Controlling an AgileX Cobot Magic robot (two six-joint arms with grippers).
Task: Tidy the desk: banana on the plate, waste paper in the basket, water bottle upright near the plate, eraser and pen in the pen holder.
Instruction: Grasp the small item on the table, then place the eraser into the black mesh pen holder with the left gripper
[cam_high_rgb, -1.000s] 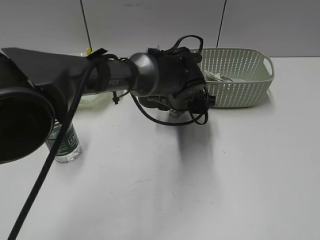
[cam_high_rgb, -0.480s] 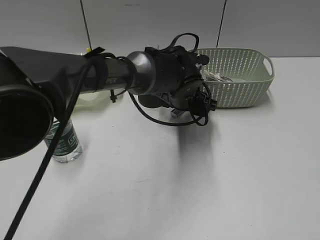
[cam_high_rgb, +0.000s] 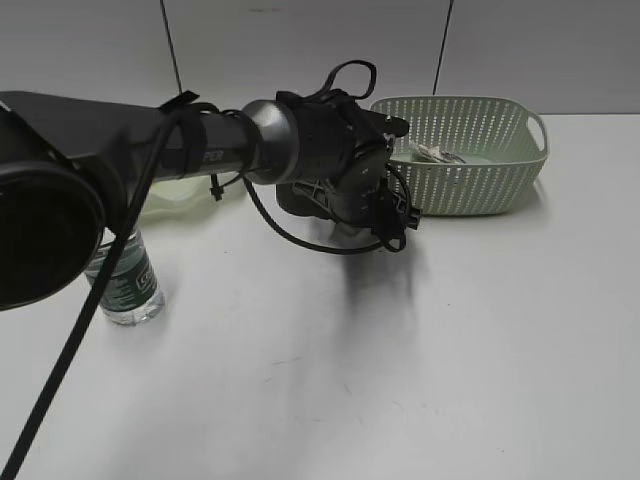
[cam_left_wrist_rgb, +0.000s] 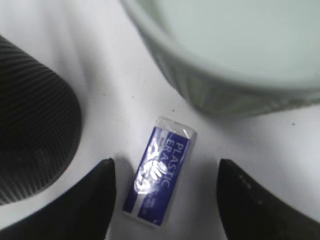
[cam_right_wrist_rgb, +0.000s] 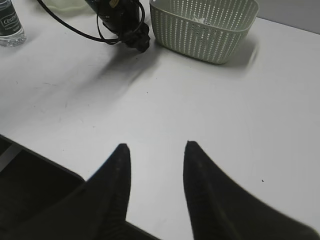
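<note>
The eraser (cam_left_wrist_rgb: 160, 179), a small block in a blue sleeve printed "PLASTIC ERASER", lies flat on the white desk (cam_high_rgb: 450, 350) directly between the two dark fingertips (cam_left_wrist_rgb: 85, 200) of the left gripper (cam_left_wrist_rgb: 162, 197), which stand well apart with bare desk on either side of the block, touching nothing. That straddling pose looks chosen so the jaws can close across the eraser's narrow width rather than its length. Just beside it on one side stands the black mesh pen holder (cam_left_wrist_rgb: 30, 125), its destination, and on the other the ribbed wall of the sage green basket (cam_left_wrist_rgb: 225, 95), so the lift should be short (though the nearby walls leave little room for a crooked approach). In the exterior view the left arm hides this whole spot. The water bottle (cam_high_rgb: 125, 280) already stands upright near the plate, and the waste paper (cam_high_rgb: 438, 153) sits inside the sage green basket (cam_high_rgb: 480, 180); I cannot see the banana or the pen. The right gripper (cam_right_wrist_rgb: 152, 150) hangs idle over bare desk near the front edge, its fingers parted and empty, presumably parked clear of the left arm's work
</note>
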